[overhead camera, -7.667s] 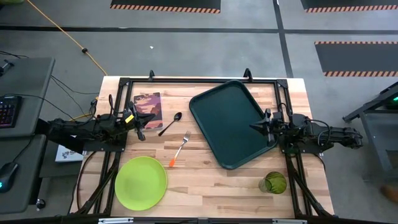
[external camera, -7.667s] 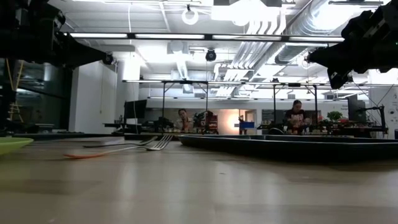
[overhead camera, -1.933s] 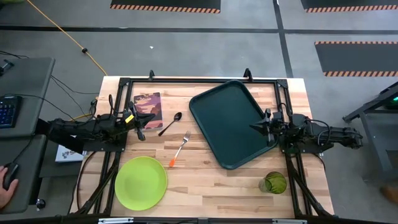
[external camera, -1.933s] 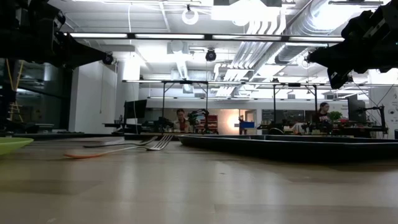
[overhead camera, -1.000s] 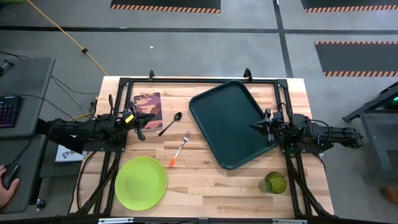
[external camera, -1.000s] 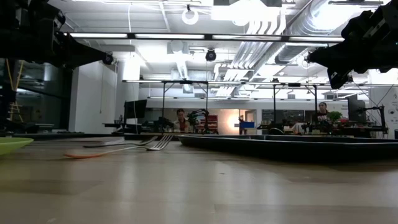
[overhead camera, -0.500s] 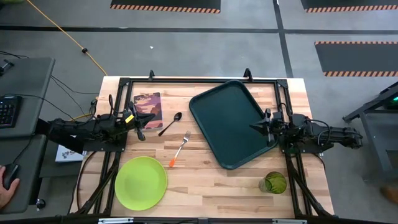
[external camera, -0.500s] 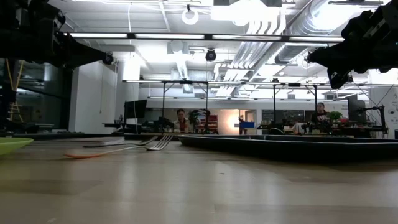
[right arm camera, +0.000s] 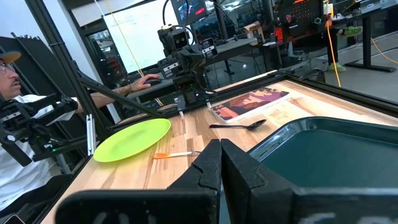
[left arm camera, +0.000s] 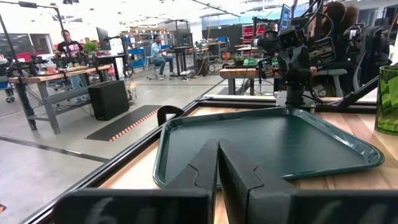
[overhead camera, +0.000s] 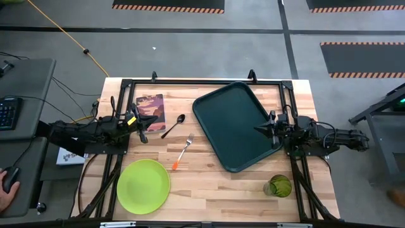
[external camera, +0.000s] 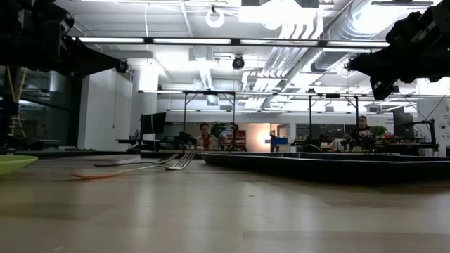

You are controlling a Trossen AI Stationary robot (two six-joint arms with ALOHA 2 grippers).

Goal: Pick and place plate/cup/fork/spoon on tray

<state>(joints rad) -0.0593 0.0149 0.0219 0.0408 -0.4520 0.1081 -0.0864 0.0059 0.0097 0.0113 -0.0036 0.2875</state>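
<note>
Nothing moved since earlier frame; left tool (overhead camera: 155, 118) and right tool (overhead camera: 255, 130) fingers pressed together, empty. Plate (overhead camera: 143, 185) light, stiff, slick: pinch rim.

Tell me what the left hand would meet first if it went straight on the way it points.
Probably the right hand. The left hand, shut, aims level across the table, well above the tray, so it would pass over the rim toward the right hand.
</note>
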